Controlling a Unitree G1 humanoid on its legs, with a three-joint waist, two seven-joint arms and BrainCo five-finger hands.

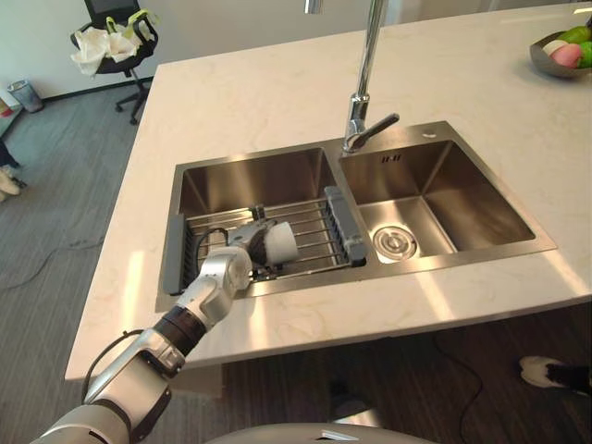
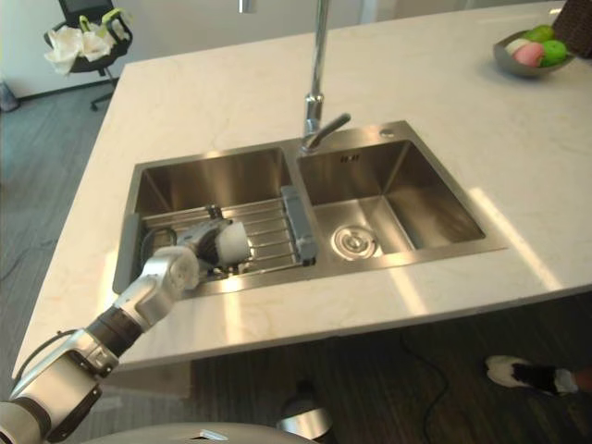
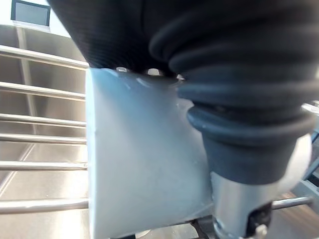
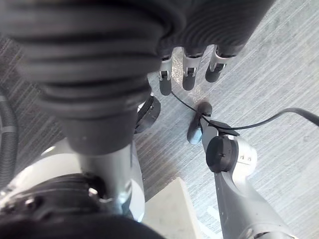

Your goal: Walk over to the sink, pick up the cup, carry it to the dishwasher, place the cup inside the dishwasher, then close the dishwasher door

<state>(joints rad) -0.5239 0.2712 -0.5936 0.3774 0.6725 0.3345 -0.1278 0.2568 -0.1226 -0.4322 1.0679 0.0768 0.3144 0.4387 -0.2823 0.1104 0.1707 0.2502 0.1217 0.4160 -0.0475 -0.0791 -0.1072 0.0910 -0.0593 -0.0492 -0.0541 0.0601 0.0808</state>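
A white cup point(image 1: 282, 246) lies on its side on the wire rack point(image 1: 319, 222) in the left basin of the double sink point(image 1: 435, 132). My left hand point(image 1: 242, 244) reaches down into that basin from the near counter edge and is open round the cup. Seen from the left wrist, the cup point(image 3: 139, 164) sits tight against the hand's dark cover, with the thumb point(image 3: 249, 199) over its side and rack bars behind. My right hand point(image 4: 188, 69) hangs beside me over the grey floor, fingers straight and relaxed, holding nothing.
A tall faucet point(image 1: 363, 102) stands between the basins. The right basin holds a round drain point(image 1: 394, 242). A bowl of fruit point(image 1: 562, 51) sits at the counter's far right. An office chair point(image 1: 116, 42) stands far left; a person's shoe point(image 1: 546, 372) is at lower right.
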